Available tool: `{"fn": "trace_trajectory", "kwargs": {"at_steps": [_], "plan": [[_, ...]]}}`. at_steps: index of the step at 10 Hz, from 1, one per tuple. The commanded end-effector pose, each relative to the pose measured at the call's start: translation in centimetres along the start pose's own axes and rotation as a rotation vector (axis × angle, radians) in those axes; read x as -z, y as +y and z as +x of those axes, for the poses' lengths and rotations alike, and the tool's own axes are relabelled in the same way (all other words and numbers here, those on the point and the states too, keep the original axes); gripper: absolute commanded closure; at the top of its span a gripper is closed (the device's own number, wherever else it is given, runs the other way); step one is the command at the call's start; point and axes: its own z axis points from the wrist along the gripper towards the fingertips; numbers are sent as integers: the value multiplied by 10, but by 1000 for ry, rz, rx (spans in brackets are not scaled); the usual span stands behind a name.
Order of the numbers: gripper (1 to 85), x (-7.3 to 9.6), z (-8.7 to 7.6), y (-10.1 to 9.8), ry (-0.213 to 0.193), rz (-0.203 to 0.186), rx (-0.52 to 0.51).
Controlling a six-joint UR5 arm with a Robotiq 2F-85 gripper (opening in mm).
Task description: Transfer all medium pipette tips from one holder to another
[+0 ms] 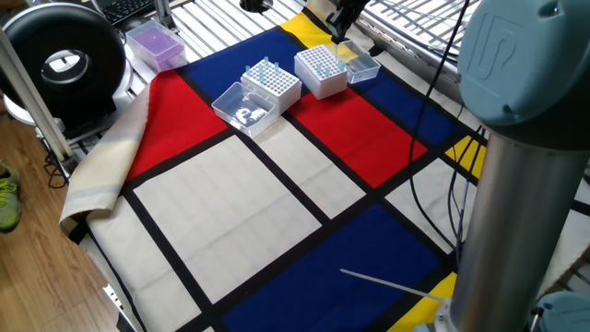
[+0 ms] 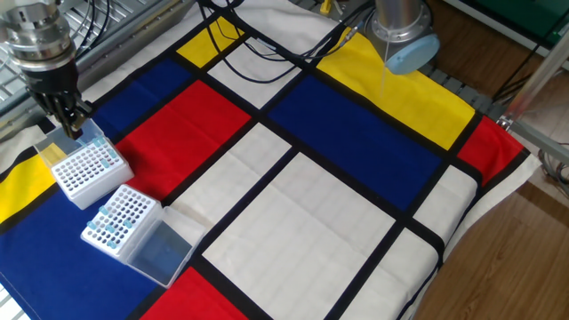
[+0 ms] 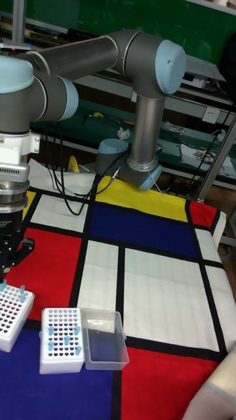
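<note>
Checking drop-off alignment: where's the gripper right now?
In the other fixed view the gripper is at the far left, above the back edge of the white holder, next to its open lid. The second holder sits nearer the camera.

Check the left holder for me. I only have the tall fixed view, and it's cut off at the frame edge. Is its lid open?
Observer: Yes. The other fixed view shows that holder whole, with its clear lid laid open behind it, on the side away from the second holder.
Operator: Where's the gripper relative to that lid?
Observer: The gripper hangs over the holder's back edge, where the lid joins. Its fingers are shut.
Operator: Anything nearby I'm missing?
Observer: A purple box sits just off the cloth, beyond the second holder.
</note>
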Motion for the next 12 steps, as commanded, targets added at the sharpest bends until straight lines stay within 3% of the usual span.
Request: {"fn": "trace_trajectory", "kwargs": {"at_steps": [1, 12], "plan": [[840, 0, -3, 2, -9, -13, -9], [840, -15, -5, 1, -34, -33, 3]]}}
